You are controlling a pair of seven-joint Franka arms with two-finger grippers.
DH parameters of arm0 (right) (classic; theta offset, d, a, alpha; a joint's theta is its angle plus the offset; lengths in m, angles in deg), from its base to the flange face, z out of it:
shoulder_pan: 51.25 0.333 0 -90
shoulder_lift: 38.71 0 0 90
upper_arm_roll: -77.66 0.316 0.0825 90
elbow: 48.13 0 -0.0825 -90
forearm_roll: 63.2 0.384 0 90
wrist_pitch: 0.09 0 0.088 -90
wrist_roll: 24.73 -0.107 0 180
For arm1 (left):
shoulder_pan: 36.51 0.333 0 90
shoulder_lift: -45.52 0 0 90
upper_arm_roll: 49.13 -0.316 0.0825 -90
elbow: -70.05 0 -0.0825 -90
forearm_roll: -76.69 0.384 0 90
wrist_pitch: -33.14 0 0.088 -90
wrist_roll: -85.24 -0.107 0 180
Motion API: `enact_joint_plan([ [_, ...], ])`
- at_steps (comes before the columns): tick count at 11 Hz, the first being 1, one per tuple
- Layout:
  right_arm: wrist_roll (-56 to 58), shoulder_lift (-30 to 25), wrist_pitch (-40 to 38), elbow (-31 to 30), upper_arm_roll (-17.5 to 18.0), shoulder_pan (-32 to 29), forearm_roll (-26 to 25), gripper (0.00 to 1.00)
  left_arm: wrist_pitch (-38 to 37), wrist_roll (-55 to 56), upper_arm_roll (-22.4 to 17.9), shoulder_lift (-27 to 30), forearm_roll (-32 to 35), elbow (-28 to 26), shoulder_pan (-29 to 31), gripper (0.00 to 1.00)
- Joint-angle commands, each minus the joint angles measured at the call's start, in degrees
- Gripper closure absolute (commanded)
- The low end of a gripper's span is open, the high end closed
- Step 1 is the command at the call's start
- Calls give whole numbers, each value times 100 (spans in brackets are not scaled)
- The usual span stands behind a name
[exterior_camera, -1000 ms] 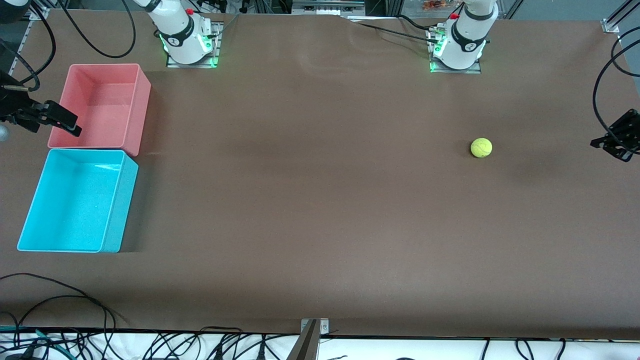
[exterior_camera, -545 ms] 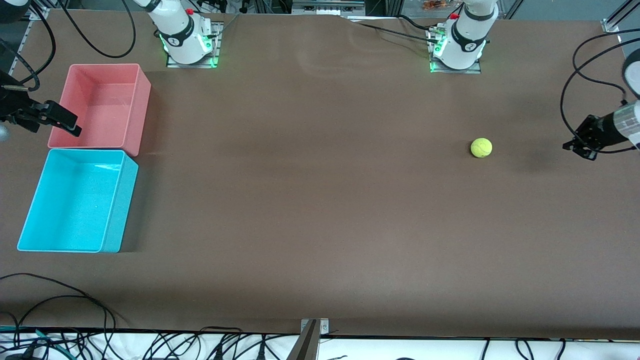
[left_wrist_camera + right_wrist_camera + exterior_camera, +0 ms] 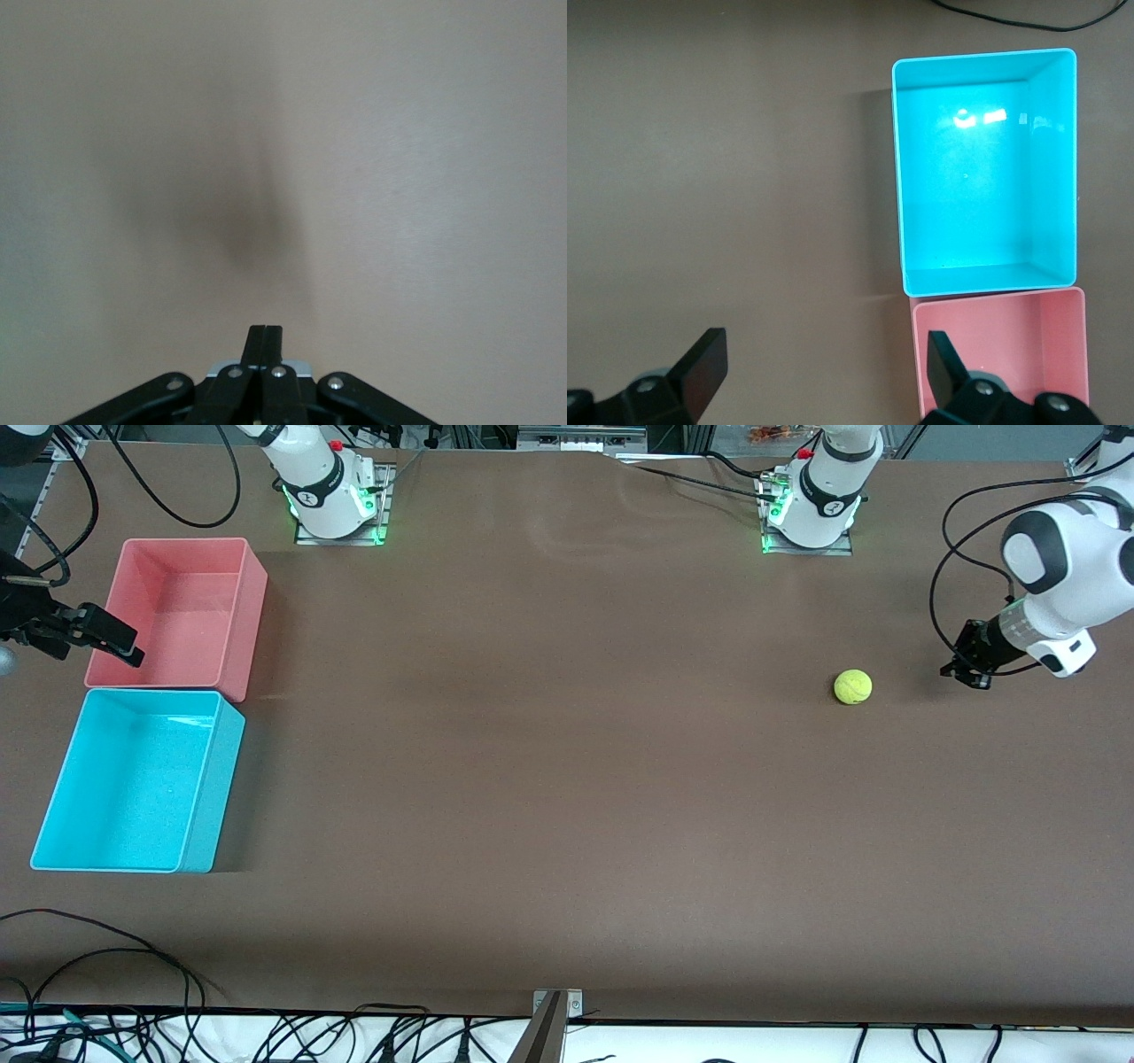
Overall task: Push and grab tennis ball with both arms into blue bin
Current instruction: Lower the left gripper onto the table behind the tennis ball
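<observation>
Nearby, pink bin (image 3: 177,613) touching blue bin (image 3: 137,779); ball (image 3: 852,686) apart.

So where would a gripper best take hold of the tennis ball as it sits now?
Across the middle of the tennis ball, coming straight down from above. It is round and sits alone on the bare table, so probably any finger direction works.

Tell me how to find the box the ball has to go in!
Look at the right arm's end of the brown table, where two open boxes sit side by side. The blue bin is the one nearer the front camera. Its neighbour, the pink bin, is the same shape, so go by colour.
</observation>
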Motion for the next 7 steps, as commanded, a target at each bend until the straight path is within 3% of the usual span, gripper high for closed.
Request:
enact_joint_plan([
  [1, 86, 63, -126, 170, 10, -33, -40, 0, 758, 76, 64, -405, -94, -138, 97, 100],
  [7, 86, 63, -126, 170, 10, -33, -40, 0, 1735, -213, 47, -1250, -33, -50, 299, 100],
])
